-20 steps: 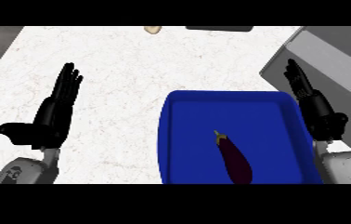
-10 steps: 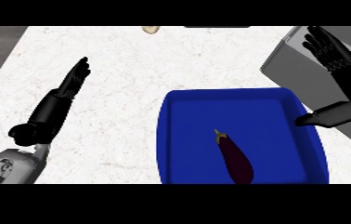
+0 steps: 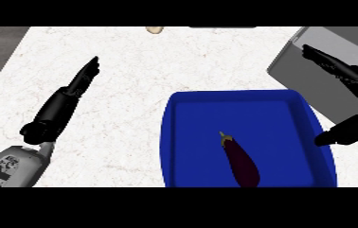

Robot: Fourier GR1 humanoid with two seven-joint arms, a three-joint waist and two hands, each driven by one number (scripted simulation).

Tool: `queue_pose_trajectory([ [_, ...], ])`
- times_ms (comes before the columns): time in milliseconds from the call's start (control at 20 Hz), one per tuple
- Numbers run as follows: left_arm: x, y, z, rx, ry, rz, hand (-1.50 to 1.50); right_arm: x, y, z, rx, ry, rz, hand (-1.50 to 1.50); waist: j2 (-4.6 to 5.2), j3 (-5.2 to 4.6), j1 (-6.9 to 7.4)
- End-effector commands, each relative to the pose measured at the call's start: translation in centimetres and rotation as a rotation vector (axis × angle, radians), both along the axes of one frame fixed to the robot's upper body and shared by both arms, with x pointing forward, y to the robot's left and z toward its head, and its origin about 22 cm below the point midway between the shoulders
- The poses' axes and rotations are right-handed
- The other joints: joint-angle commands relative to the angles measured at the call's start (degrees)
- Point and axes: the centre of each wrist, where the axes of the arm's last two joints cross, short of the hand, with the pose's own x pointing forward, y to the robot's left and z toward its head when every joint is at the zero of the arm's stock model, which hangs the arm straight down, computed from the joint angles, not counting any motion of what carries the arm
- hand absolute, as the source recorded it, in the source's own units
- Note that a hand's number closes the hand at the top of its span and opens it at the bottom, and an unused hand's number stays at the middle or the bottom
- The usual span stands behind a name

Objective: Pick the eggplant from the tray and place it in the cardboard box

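Observation:
A dark purple eggplant (image 3: 241,162) lies in the blue tray (image 3: 183,132), stem toward the tray's middle, its lower end cut by the view's edge. At the right, the grey box (image 3: 308,73) stands beyond the tray's far right corner. My right hand (image 3: 334,68) is open, fingers stretched over the box, thumb (image 3: 334,136) low by the tray's right rim; it holds nothing. My left hand (image 3: 64,101) is open at the left, fingers straight, pointing up and away over the white counter.
A small tan object (image 3: 155,30) lies at the counter's far edge. A dark flat thing (image 3: 222,27) shows just at the top edge. The white counter (image 3: 133,80) spreads between my left hand and the tray.
My right hand has turned, its fingers now pointing further left over the box. My left hand has turned edge-on and shifted slightly right. The eggplant has not moved.

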Motion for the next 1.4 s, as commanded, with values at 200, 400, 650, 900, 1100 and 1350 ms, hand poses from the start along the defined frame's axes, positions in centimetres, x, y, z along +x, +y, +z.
queue_pose_trajectory([
  [200, 0.0, 0.7, -0.8, 0.008, 0.010, -0.006, 0.00, -0.2, 3.7, 5.0, -0.453, -0.016, 0.148, -1.50, -0.28, -0.17, 0.19],
  [400, 0.8, 0.6, -1.1, 0.005, -0.003, 0.008, 0.00, -1.6, 6.8, 5.1, -0.593, -0.004, 0.249, -1.50, -0.20, -0.13, -0.30],
  [650, 0.5, -0.8, -1.6, -0.008, 0.014, 0.007, 0.00, -4.7, 10.9, 6.0, -0.749, -0.009, 0.253, -1.50, -0.35, -0.15, -0.80],
  [900, 0.3, -0.3, 2.0, 0.010, 0.000, -0.016, 0.00, -5.0, 13.8, 4.4, -0.831, 0.052, 0.210, -1.50, -0.29, -0.05, 0.36],
  [1100, 0.2, 1.1, -0.1, 0.018, 0.005, -0.004, 0.00, -8.4, 14.2, 4.1, -0.857, 0.099, 0.206, -1.50, -0.27, -0.05, -0.36],
  [1350, 0.0, 1.0, -0.1, 0.021, -0.010, -0.005, 0.00, -8.8, 15.8, 3.3, -0.891, 0.130, 0.212, -1.50, -0.21, -0.04, -0.20],
])
